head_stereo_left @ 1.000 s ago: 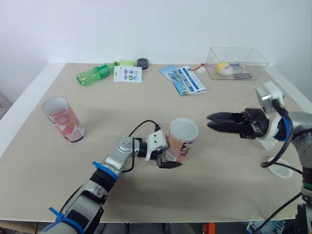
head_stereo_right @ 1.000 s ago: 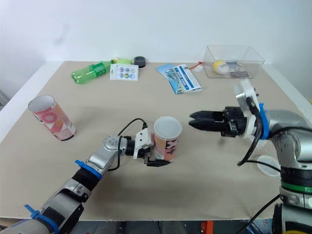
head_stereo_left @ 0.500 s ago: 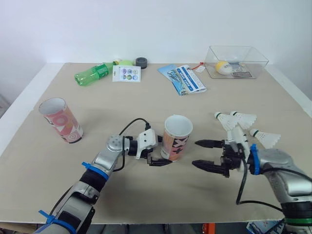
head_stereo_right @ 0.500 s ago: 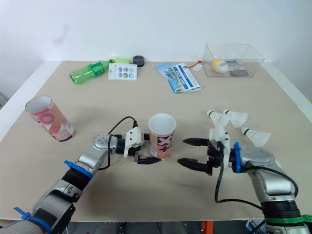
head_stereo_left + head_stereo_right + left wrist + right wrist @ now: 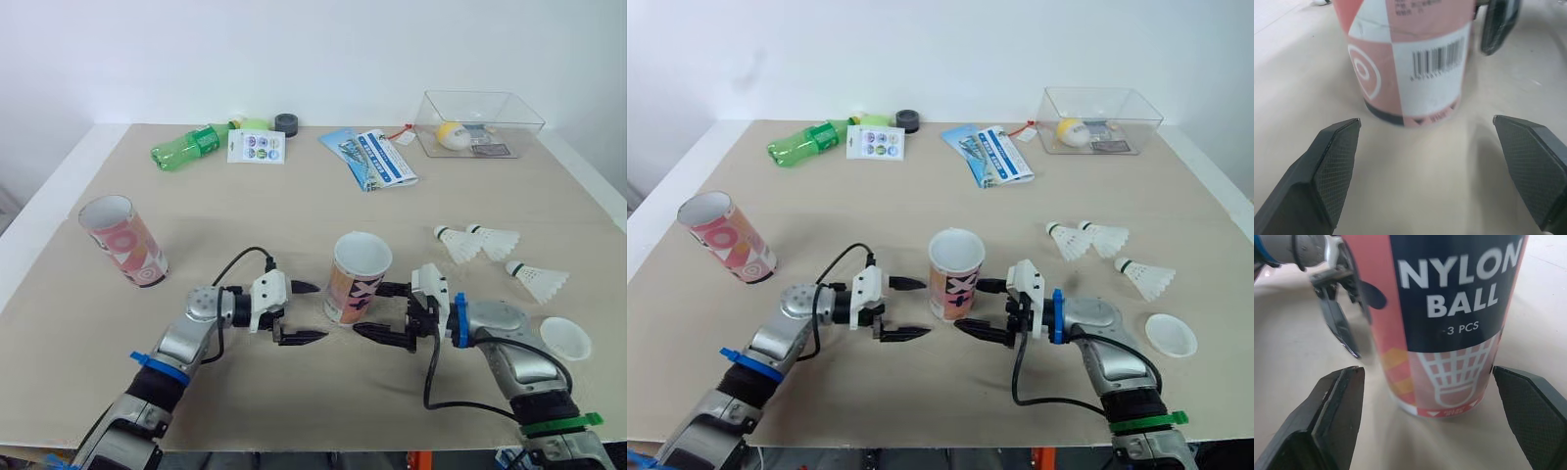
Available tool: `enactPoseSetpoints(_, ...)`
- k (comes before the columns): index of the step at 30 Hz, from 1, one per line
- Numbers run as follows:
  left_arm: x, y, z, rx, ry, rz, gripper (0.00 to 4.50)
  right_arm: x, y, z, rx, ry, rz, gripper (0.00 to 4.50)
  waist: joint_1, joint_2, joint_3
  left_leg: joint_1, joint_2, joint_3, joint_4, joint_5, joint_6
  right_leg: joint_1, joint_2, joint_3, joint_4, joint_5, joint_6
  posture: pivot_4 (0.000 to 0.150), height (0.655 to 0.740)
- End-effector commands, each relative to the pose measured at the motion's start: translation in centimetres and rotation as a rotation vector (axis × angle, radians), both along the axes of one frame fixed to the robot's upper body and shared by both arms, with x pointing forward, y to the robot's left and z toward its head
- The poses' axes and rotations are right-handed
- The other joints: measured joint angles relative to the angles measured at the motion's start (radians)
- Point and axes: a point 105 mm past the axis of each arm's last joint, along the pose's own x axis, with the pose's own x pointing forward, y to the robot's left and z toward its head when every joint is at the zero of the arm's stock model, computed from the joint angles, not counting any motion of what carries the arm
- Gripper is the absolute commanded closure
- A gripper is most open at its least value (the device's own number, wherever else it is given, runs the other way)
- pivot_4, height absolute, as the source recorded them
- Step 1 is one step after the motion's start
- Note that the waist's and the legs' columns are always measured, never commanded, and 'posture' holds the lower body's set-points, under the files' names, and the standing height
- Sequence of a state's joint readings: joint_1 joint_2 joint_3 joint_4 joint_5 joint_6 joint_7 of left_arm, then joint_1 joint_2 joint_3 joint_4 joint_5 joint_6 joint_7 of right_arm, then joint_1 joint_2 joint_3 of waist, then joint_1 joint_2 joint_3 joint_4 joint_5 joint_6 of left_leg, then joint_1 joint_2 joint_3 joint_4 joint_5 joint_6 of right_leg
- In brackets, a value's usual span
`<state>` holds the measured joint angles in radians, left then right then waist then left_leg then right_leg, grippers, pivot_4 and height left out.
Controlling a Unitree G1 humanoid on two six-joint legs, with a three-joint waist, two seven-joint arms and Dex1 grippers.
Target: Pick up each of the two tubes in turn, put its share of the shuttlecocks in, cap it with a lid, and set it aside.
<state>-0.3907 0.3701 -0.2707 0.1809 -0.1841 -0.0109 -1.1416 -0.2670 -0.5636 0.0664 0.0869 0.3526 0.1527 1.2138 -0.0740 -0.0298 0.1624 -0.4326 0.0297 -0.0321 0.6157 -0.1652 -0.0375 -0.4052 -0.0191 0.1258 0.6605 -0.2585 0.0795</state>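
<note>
Tube (image 5: 359,277) stands mid-table, capped; left gripper (image 5: 318,311) has let go and backed off, fingers apart — right gripper (image 5: 375,310) has swung down, also spread, flanking it; likely a handover, three shuttlecocks (image 5: 487,238) still to load.

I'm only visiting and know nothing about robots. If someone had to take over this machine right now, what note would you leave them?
Left gripper: open, empty, beside the middle tube, not touching it.
Right gripper: open, empty, at the tube's other side, not gripping.
Things: middle tube upright, capped; second tube uncapped, toward the left of the table; three shuttlecocks lying loose on the right; one white lid near the right edge.
Done: middle tube capped, not yet set aside.
Left: set the middle tube aside; grasp the second tube, load shuttlecocks, cap it, set aside.
</note>
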Motion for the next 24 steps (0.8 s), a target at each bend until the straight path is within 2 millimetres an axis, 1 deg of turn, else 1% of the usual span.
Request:
enactPoseSetpoints(1, -0.3, 0.6, 1.3, -0.053, -0.007, 0.028, 0.0, 0.2, 0.5, 0.6, 0.01, -0.042, 0.02, 0.02, 0.0, 0.0, 0.001, 0.0, 0.0, 0.0, 0.0, 0.0, 0.0, 0.0, 0.0, 0.0, 0.0, 0.0, 0.0, 0.15, 0.74)
enactPoseSetpoints(5, -0.5, 1.5, 2.3, -0.113, -0.009, 0.082, 0.0, 0.2, 1.2, 0.4, 0.026, -0.041, 0.034, 0.02, 0.0, 0.001, 0.003, -0.001, 0.0, 0.0, 0.0, 0.0, 0.0, 0.0, 0.0, 0.0, 0.0, 0.0, 0.0, 0.15, 0.74)
enactPoseSetpoints(9, -0.8, 1.8, 2.8, -0.16, -0.006, 0.107, 0.0, 0.4, 2.0, 0.2, 0.051, -0.041, 0.042, 0.02, 0.0, 0.002, 0.004, 0.0, 0.0, -0.001, 0.0, 0.0, 0.0, 0.0, 0.0, 0.0, 0.0, 0.0, 0.0, 0.15, 0.74)
enactPoseSetpoints(24, -1.4, 1.5, 2.5, -0.136, -0.007, 0.09, 0.0, 0.6, 5.0, -0.6, 0.087, -0.051, 0.106, 0.02, -0.001, 0.002, 0.005, 0.0, 0.001, 0.0, 0.001, 0.0, 0.0, 0.0, 0.001, 0.0, 0.0, 0.001, -0.001, 0.15, 0.74)
